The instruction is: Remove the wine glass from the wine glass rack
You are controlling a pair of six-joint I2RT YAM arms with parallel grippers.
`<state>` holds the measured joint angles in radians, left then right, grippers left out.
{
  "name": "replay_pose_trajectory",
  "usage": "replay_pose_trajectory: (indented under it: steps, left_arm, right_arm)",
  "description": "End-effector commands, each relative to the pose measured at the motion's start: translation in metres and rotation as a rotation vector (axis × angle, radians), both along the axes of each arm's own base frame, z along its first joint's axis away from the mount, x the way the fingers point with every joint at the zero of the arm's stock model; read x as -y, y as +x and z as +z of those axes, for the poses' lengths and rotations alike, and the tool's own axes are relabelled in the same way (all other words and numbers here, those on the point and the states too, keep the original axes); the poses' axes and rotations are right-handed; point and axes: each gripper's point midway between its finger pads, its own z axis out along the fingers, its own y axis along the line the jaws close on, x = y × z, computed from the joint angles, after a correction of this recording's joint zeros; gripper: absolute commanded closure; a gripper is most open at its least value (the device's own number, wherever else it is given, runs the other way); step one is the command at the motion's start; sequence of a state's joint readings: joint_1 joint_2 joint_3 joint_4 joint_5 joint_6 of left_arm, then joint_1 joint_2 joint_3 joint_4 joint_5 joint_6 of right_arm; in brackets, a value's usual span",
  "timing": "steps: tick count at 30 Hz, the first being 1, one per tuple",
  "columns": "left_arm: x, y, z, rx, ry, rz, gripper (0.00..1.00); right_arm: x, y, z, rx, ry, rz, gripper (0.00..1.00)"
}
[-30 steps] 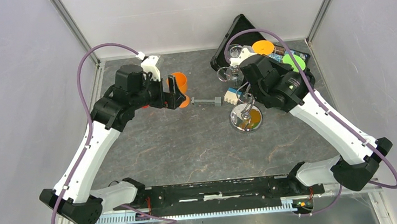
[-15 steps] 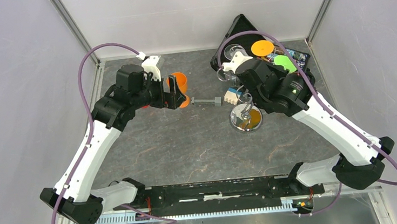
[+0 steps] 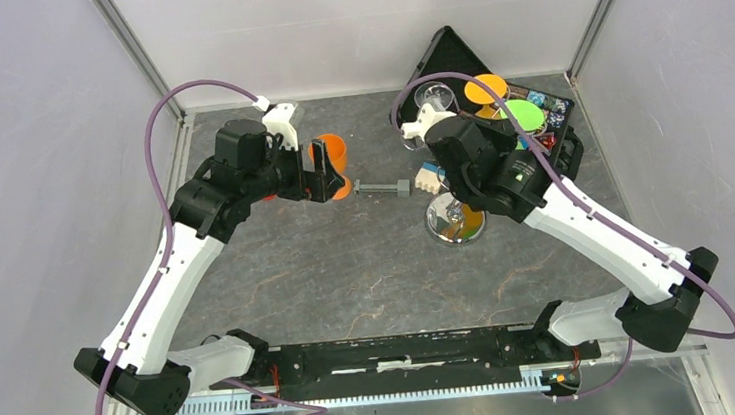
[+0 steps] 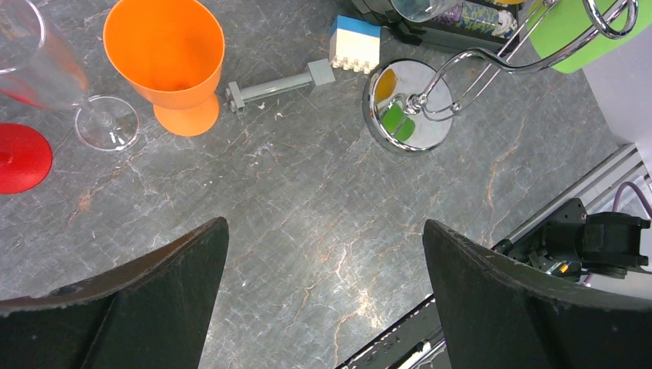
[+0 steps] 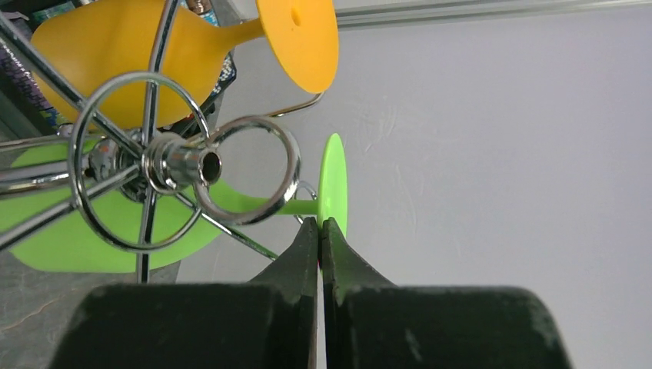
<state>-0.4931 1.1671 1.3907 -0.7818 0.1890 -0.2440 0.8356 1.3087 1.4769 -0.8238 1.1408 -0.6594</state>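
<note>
Much of rack [image 3: 453, 224] under right arm [image 3: 586, 223]

There is one silver rack [image 4: 392, 134], one black case [image 3: 446, 55], one blue-and-white block [image 4: 355, 42] and one grey bar [image 4: 277, 83]. Two are orange: an orange cup [image 4: 165, 61] and an orange glass [image 3: 486, 89]. There is one green glass [image 3: 521, 114] and one red foot [image 4: 19, 157]. At least two are see-through: a first clear glass [image 4: 34, 61] and a second clear glass [image 3: 437, 93].

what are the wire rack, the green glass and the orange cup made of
Wine glass rack: polished chromed metal wire, it seems; mirror-bright, its base reflects colours.
Green wine glass: likely plastic; opaque, matte, even colour.
Orange cup: probably plastic too; opaque with a soft sheen.
</note>
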Motion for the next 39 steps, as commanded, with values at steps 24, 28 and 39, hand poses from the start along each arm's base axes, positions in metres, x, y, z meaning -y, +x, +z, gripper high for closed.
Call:
replay_pose_trajectory:
  steps: [24, 28, 39]
  left_arm:
    - [0.005, 0.004, 0.009, 0.034, -0.04, -0.011, 0.0]
    - [0.005, 0.004, 0.008, 0.032, -0.039, -0.011, 0.0]
    - [0.006, 0.003, 0.013, 0.042, -0.052, -0.013, 0.0]
  right_arm:
    - [0.049, 0.007, 0.057, 0.359, 0.096, -0.2, 1.0]
    - [0.057, 0.002, 0.065, 0.406, 0.117, -0.223, 1.0]
    - [0.085, -0.023, 0.088, 0.504, 0.146, -0.336, 1.0]
